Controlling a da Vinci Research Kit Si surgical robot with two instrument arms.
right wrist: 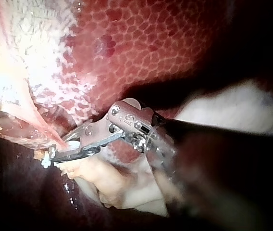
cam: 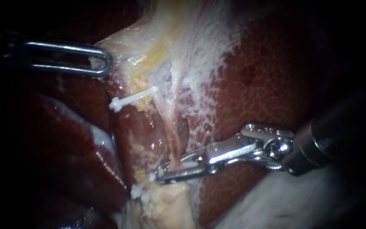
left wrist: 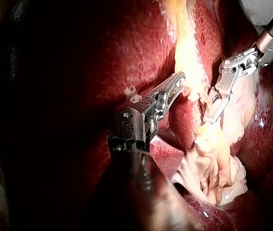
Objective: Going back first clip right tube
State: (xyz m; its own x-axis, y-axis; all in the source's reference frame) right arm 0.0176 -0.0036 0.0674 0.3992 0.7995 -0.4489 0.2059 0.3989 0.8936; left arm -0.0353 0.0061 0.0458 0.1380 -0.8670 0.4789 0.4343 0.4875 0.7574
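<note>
A thin pink tube (cam: 171, 131) runs down from pale, stretched tissue (cam: 166, 38) between dark liver lobes. My right instrument (cam: 164, 173) comes in from the right. Its jaws stand slightly open around the tube's lower end, and a white clip (cam: 142, 187) sits just past their tips. The right wrist view shows the same jaws (right wrist: 50, 155) with the clip (right wrist: 45, 162) at their end. A second white clip (cam: 133, 98) lies higher up, left of the tube. My left instrument (cam: 106, 63) is shut on the edge of the pale tissue, as the left wrist view (left wrist: 179, 79) also shows.
Mottled red liver (cam: 272, 80) fills the right side, and a glossy dark lobe (cam: 85, 148) lies at the left. A lumpy pale flap of tissue (cam: 168, 208) hangs below the right jaws. White material (cam: 293, 203) shows under the right shaft.
</note>
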